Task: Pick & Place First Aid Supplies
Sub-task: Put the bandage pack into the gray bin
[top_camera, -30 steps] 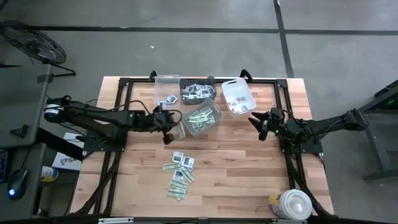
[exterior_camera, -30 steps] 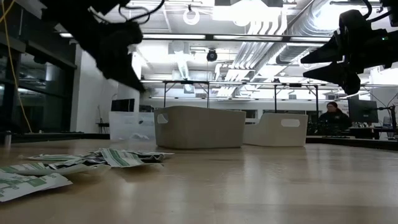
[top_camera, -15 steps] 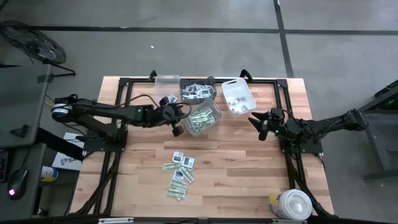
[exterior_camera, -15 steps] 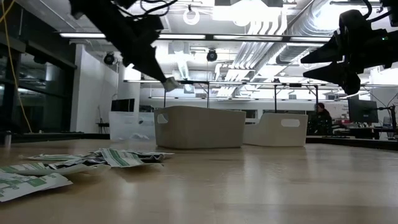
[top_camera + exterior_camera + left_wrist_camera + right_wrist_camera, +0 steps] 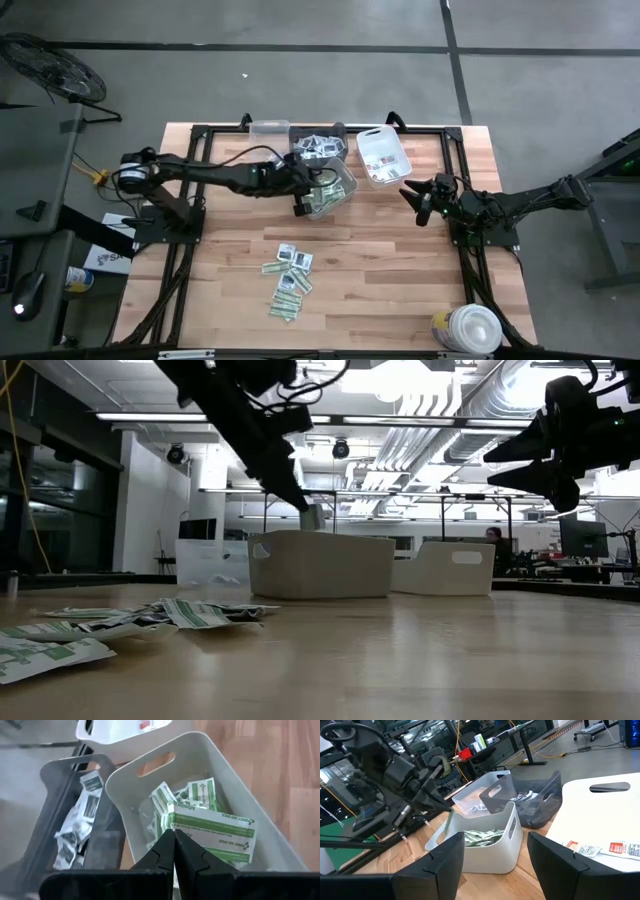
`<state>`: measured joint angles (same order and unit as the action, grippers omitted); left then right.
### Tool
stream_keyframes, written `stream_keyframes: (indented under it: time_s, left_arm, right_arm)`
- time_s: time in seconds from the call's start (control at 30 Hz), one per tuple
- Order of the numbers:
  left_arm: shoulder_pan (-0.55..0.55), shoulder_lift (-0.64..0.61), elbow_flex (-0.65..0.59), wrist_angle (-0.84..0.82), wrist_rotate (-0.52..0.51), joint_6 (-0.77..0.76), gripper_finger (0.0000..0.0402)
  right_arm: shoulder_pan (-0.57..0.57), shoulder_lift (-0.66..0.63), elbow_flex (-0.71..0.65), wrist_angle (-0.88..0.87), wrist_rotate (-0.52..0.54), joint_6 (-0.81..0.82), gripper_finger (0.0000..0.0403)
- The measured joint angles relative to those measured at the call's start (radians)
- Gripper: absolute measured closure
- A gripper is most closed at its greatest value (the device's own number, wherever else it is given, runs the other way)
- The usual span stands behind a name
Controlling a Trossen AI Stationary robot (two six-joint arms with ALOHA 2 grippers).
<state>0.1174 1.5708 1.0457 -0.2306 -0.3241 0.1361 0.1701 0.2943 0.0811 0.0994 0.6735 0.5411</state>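
Holding a green-and-white strip packet point(image 5: 212, 831) pinched in its fingers, left gripper point(image 5: 300, 203) hangs over the white bin point(image 5: 345, 190), ready to drop. Right gripper point(image 5: 418, 203) waits beside that bin, fingers part open, empty.

The tub point(image 5: 468, 330) at the bottom right of the high view is wholly in the picture. Print on the loose packets point(image 5: 288, 275) is too small to read there.
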Motion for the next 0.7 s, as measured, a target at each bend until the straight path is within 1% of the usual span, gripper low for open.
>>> stream_keyframes:
  time_s: [0.2, 0.33, 0.4, 0.5, 0.7]
  left_arm:
    - [0.016, 0.058, 0.022, 0.000, 0.067, 0.138, 0.0401]
    - [0.022, 0.084, 0.022, -0.007, 0.072, 0.189, 0.0400]
    - [0.022, 0.085, 0.022, -0.004, 0.070, 0.213, 0.0393]
    - [0.022, 0.085, 0.022, -0.005, 0.049, 0.251, 0.0367]
    - [0.022, 0.085, 0.022, -0.005, 0.011, 0.270, 0.0283]
  right_arm:
    - [0.000, 0.000, 0.000, 0.001, 0.000, 0.000, 0.0192]
    - [0.000, 0.000, 0.000, 0.000, 0.000, 0.000, 0.0192]
    - [0.000, 0.000, 0.000, -0.002, 0.000, 0.000, 0.0192]
    - [0.000, 0.000, 0.000, -0.002, 0.000, 0.000, 0.0192]
    - [0.000, 0.000, 0.000, -0.003, 0.000, 0.000, 0.0192]
